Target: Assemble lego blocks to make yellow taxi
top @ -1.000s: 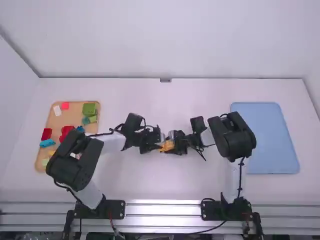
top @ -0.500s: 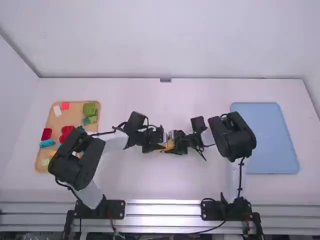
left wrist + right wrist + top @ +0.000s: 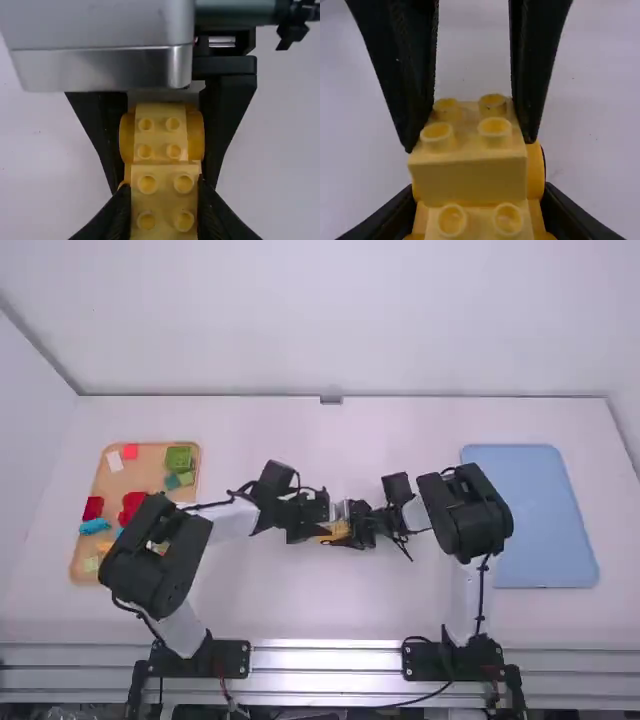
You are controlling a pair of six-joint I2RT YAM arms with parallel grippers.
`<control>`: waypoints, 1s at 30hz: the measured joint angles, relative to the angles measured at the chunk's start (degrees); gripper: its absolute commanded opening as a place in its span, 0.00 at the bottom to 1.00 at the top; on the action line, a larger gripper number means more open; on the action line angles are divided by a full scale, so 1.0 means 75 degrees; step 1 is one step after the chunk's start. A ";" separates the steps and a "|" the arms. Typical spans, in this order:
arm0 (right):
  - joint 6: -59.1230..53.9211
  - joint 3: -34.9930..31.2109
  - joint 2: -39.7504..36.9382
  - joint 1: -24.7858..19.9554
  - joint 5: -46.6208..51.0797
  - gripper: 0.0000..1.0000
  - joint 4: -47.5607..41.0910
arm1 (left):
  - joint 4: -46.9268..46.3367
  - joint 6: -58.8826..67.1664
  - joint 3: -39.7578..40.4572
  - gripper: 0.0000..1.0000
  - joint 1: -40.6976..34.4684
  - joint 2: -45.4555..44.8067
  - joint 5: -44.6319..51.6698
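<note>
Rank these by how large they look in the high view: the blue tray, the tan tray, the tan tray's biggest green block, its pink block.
1. Blue tray and tan tray: alike; the left arm covers part of the tan one
2. Green block
3. Pink block

We are holding yellow blocks (image 3: 338,531) between our left hand (image 3: 322,532) and right hand (image 3: 349,532); a tan tray (image 3: 148,472) is lying left, a blue tray (image 3: 541,520) right.

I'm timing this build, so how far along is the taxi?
Done: a studded yellow body, held by the right gripper. In hand: a yellow block the left gripper pinches against it; whether fully seated, I can't tell. To do: probably pressing it home and releasing; more blocks lie in the tray.
</note>
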 measured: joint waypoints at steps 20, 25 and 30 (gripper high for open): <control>0.0000 0.0000 0.0000 0.0044 0.0000 0.47 0.0000 | -0.0583 0.0119 0.0131 0.15 -0.0020 -0.0117 -0.0481; -0.0006 0.0000 0.0000 0.0044 0.0000 0.47 0.0000 | -0.0446 0.0119 0.0131 0.19 -0.0020 -0.0117 -0.0460; -0.0006 0.0000 0.0000 0.0044 0.0003 0.47 0.0032 | -0.0271 0.0119 0.0128 0.20 -0.0076 -0.0090 -0.0487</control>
